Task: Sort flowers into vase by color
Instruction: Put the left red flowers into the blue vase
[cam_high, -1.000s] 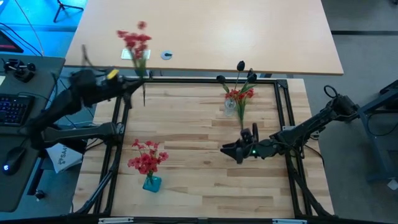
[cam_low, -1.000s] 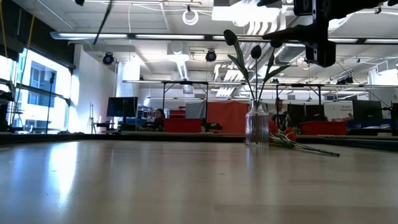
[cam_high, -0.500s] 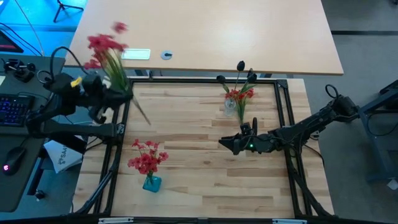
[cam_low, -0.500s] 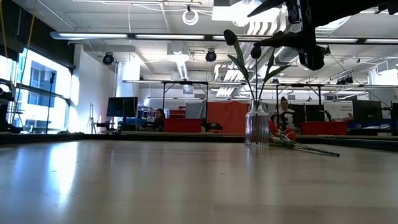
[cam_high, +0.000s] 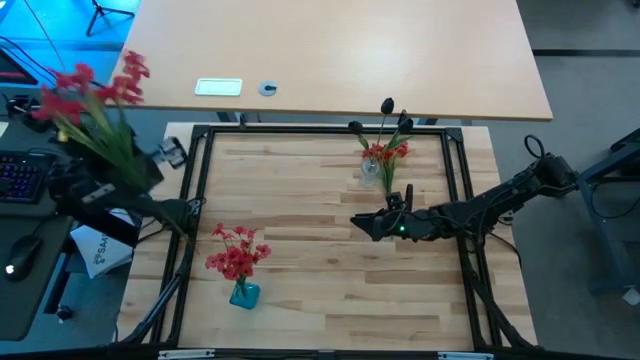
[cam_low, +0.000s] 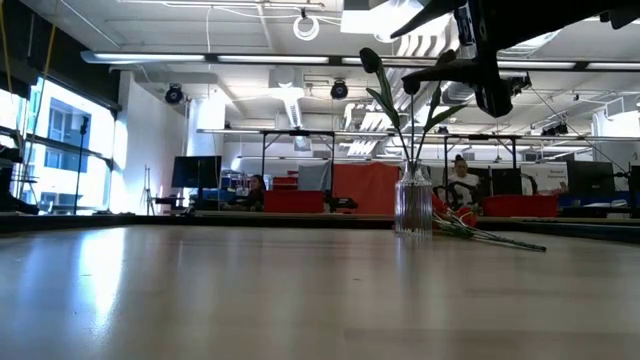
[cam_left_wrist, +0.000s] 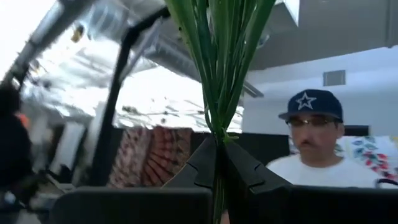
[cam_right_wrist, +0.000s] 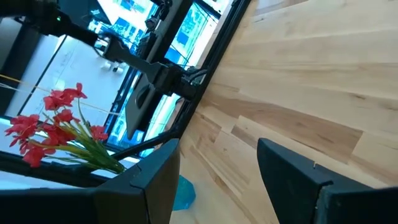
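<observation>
My left gripper (cam_high: 140, 176) (cam_left_wrist: 217, 149) is beyond the table's left edge, shut on a bunch of red flowers (cam_high: 85, 90); the blossoms point away from the table. My right gripper (cam_high: 358, 224) (cam_right_wrist: 217, 155) hangs open above the table's right half, holding nothing. It is just on the near side of red flowers (cam_high: 385, 152) lying flat beside a clear vase (cam_low: 413, 205). Dark-budded sprigs (cam_low: 372, 62) stand with their stems in that vase. A blue vase (cam_high: 244, 294) near the left edge holds red flowers (cam_high: 236, 254). My left gripper pinches the bunch's green stems (cam_left_wrist: 216, 134) between its two fingers, which lie across them below the leaves. The bunch is lifted clear of the table and tilts up and outward from the fingers. The blossoms are outside the left wrist view.
A black frame (cam_high: 320, 130) runs around the wooden table top. A second, larger table (cam_high: 340, 60) lies beyond the far edge with a white card and a small round thing on it. Left of the table are a keyboard (cam_high: 20, 175) and a person (cam_left_wrist: 311, 143).
My left arm has swung the red bunch from the table's far-left corner outward past the left edge, tipping it so the blossoms now point left and away. My right gripper has moved a little toward the far edge, closer to the lying red flowers.
</observation>
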